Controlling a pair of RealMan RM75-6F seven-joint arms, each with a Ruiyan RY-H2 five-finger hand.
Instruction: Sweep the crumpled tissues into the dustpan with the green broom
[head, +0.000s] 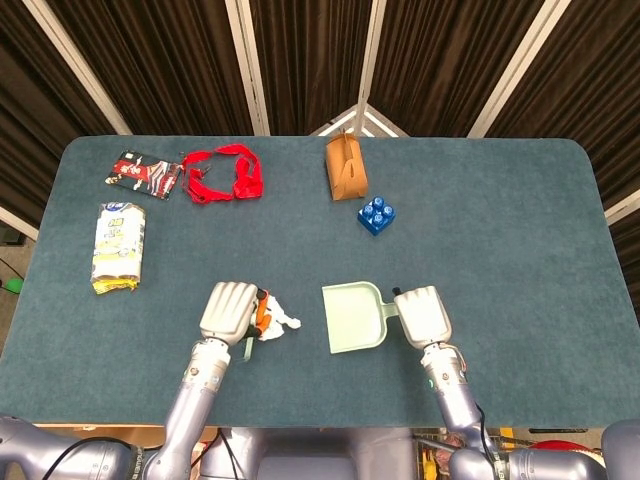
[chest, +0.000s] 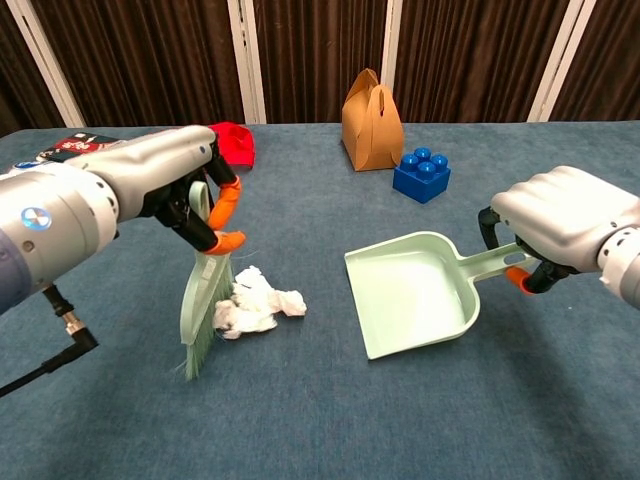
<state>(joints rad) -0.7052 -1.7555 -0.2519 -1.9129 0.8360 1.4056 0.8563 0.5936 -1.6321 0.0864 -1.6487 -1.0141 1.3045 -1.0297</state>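
Two hands working near the front edge of the blue table. Left hand gripping the green broom by its handle, fingers curled around it, broom standing nearly upright with bristles down on the table surface. Bristles touching the left side of the crumpled tissues, tissues lying between broom and dustpan, well short of the pan's mouth. From the head view, left hand covering most of the broom, tissues showing just right of it.

Right hand closed around the dustpan handle, holding the pan low with its open edge facing left toward the tissues. Cannot tell whether the pan's lip is touching the table. Head view placing the dustpan right of the tissues, right hand at its right end.

Lying further back on the table: brown paper box with handle, standing upright at centre; blue toy brick just right of and nearer than the box; red strap at far left; dark snack packet left of the strap; yellow and white packet nearer along the left side. Hanging behind the table, dark curtains with pale upright poles.
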